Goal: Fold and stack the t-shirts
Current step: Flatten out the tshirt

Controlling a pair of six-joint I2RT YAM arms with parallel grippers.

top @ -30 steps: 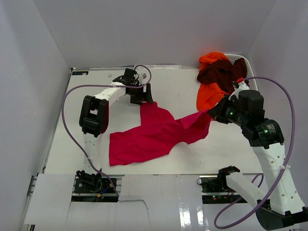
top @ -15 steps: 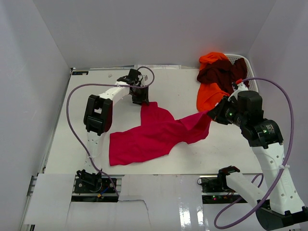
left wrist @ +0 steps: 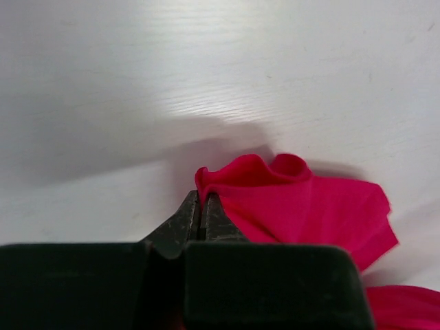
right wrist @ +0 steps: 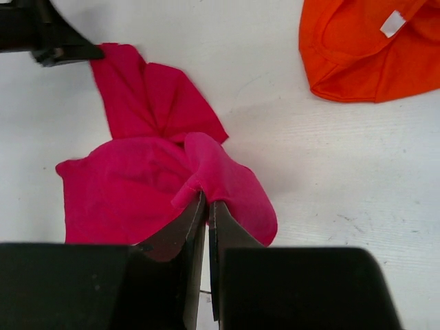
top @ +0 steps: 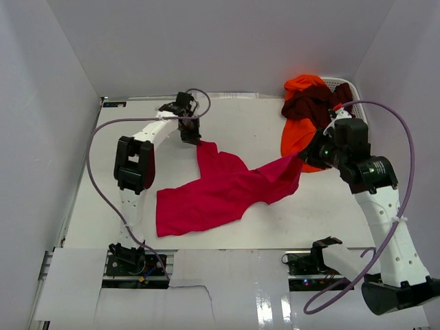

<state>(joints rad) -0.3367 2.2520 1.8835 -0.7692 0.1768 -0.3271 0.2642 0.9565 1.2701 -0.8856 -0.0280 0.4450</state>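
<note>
Left gripper (top: 192, 137), toward 11 o'clock on the white table (top: 130, 130): jaws pressed together on the far corner of the crimson-red t-shirt (top: 220, 192). In the left wrist view a ruffled hem sits pinched between the tips, and that corner seems raised a little off the tabletop, judging by the shadow under it

Crimson-red t-shirt: unfolded and crumpled across the middle of the table. Its broad part lies flat toward 7 o'clock; one arm of cloth runs up to 11 o'clock into the left grip, and another stretches out toward 3 o'clock

Right gripper (top: 306, 159), at 3 o'clock: jaws closed to a thin slit on a bunched fold of the same shirt's right edge, with the cloth humped over the tips and hanging clear of the table

Bright orange t-shirt (top: 295, 139), at 1 to 2 o'clock, just beyond the right gripper: it spills from the white mesh basket (top: 346, 85) down onto the table, and its small white neck label (right wrist: 392, 23) shows in the right wrist view

Dark maroon t-shirt (top: 316, 103): heaped over the orange one at the basket, with orange cloth showing above and below it
</note>
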